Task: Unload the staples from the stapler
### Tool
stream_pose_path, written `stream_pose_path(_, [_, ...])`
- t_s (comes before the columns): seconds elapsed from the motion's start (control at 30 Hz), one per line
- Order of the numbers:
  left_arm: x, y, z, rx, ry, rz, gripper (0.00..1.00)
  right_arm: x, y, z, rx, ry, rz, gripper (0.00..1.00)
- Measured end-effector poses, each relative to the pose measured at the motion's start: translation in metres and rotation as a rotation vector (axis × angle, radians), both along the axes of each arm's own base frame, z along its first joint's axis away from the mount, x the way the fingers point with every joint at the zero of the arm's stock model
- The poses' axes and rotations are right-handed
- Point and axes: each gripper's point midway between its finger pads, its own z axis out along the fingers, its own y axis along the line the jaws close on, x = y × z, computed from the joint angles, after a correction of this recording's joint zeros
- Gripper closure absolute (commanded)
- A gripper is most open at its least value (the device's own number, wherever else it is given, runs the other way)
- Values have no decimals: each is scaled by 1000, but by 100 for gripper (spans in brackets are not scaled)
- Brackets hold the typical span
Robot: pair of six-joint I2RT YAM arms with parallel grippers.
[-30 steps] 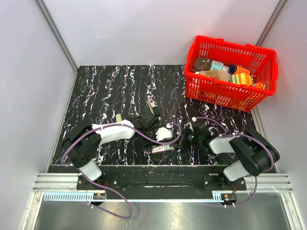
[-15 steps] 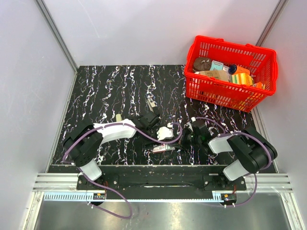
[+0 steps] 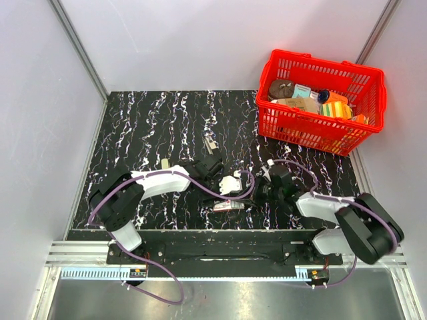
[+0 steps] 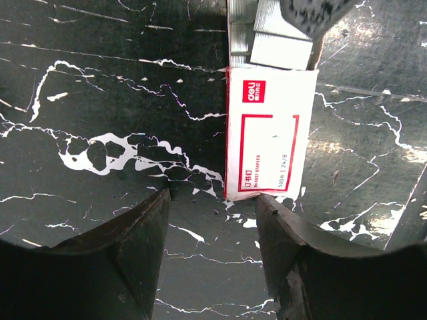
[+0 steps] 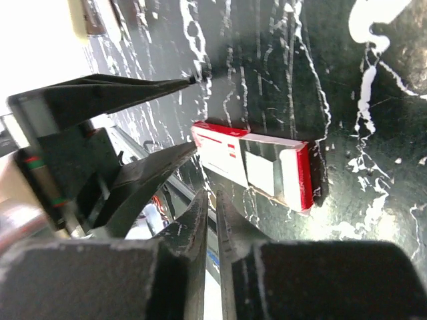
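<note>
— What do we see from above?

— The left gripper (image 3: 217,172) and the right gripper (image 3: 260,192) face each other across a small white box (image 3: 230,184) near the table's front edge. The stapler (image 3: 211,142), dark with a pale metal part, lies on the black marble table (image 3: 147,127) just beyond the left gripper, toward the far side, and neither gripper holds it. A slim pale piece (image 3: 227,205) lies near the front edge, and it is the white box. A red basket (image 3: 303,130) stands at the far right.

— And from the left wrist?

— The left gripper (image 4: 213,197) has its fingers (image 4: 140,233) well apart, holding nothing. The box (image 4: 270,133), white with red print, lies lengthwise just ahead, its near end at one fingertip. Its far end is open and silver staple strips (image 4: 267,27) show inside. A dark grey tip (image 4: 313,10) overlaps that end.

— The right wrist?

— The right gripper (image 5: 210,197) has its fingers together but for a hairline gap, and we see nothing between them. Their tips sit just beside the box (image 5: 230,160), which lies flat.
</note>
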Motion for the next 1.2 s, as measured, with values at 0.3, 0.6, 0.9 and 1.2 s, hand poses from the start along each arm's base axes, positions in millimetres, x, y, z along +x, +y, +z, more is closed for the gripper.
stream_pose_path(0.3, [1,0,0,-1,-7,0,42,7,-25,5,-94,-56,-25,63])
stream_pose_path(0.6, [1,0,1,-3,-10,-2,43,-2,-29,-28,-151,34,11,64])
stream_pose_path(0.9, [1,0,0,-3,-10,-2,43,1,-22,-29,-114,27,31,67])
stream_pose_path(1.2, [1,0,0,-3,-10,-2,43,4,-15,-29,-68,34,38,69])
